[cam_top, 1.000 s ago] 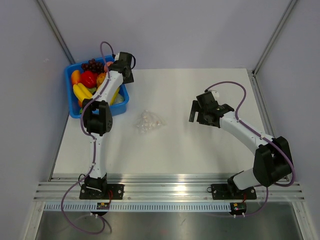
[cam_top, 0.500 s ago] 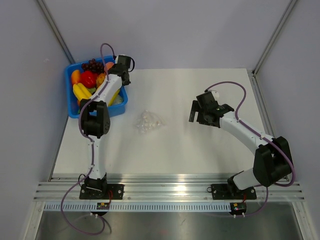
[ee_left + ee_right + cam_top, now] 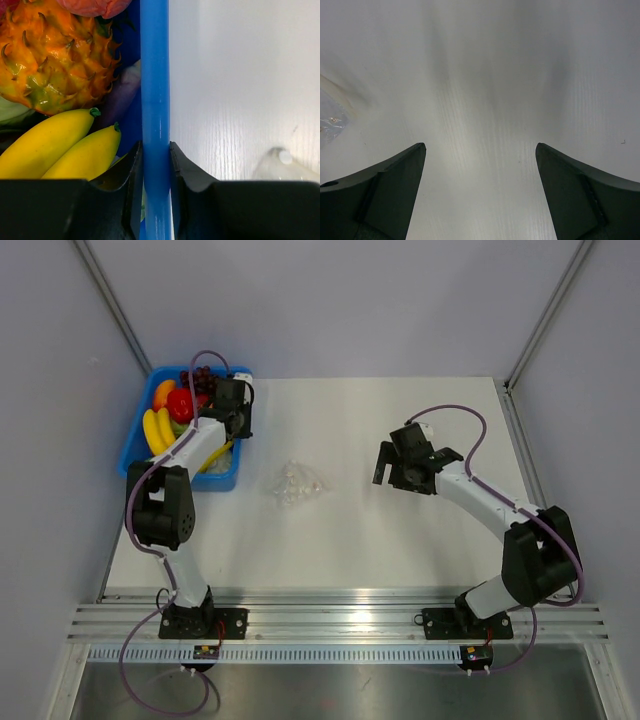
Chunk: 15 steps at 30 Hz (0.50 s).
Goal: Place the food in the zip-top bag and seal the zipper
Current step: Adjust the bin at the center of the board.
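Between fingers of left end effector [image 3: 155, 145]: blue bin [image 3: 155, 60] wall, pinched narrow; bin may tip or skid if pulled, spilling fruit. Left of right end effector [image 3: 479, 165], spread wide and empty: bag [image 3: 298, 483], light, may slide. Beyond left fingertips: peach [image 3: 95, 6], ungrasped, cropped by frame. On bag, zipper: indiscernible.

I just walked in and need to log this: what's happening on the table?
The left gripper is clamped on the rim of the blue plastic bin of fruit, not on any fruit. The right gripper hangs open over the white table, apart from the crinkly clear plastic bag, which lies untouched, no fruit inside.
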Motion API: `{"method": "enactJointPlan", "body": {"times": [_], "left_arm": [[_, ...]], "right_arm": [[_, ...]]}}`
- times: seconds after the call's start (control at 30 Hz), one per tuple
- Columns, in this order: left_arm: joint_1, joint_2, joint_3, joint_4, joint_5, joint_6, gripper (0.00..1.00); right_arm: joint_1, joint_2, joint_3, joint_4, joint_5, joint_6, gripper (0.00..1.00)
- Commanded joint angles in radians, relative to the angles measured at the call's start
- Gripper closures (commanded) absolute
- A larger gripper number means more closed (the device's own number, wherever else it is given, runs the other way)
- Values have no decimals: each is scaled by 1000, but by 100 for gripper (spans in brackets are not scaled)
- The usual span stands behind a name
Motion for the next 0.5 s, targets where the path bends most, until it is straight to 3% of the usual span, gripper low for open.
{"method": "enactJointPlan", "body": {"times": [0.0,0.1,0.13,0.17,0.23,0.3,0.47], "left_arm": [[-16,-77,-44,30,118,43,95],[-25,-88,-17,-36,128,54,81],[-25,-86,-2,-85,141,54,69],[-25,-89,9,-106,173,55,44],[-30,-104,37,-140,184,54,23],[-41,-141,49,-150,185,18,17],[-80,-167,205,-272,240,-26,18]], "right_arm": [[-3,14,10,36,-32,5,1],[-1,18,12,37,-37,3,1],[-3,17,10,40,-36,3,1],[-3,18,9,42,-36,3,1],[-1,20,9,43,-40,3,0],[-1,20,12,36,-26,3,1],[-1,6,21,23,6,-12,1]]}}
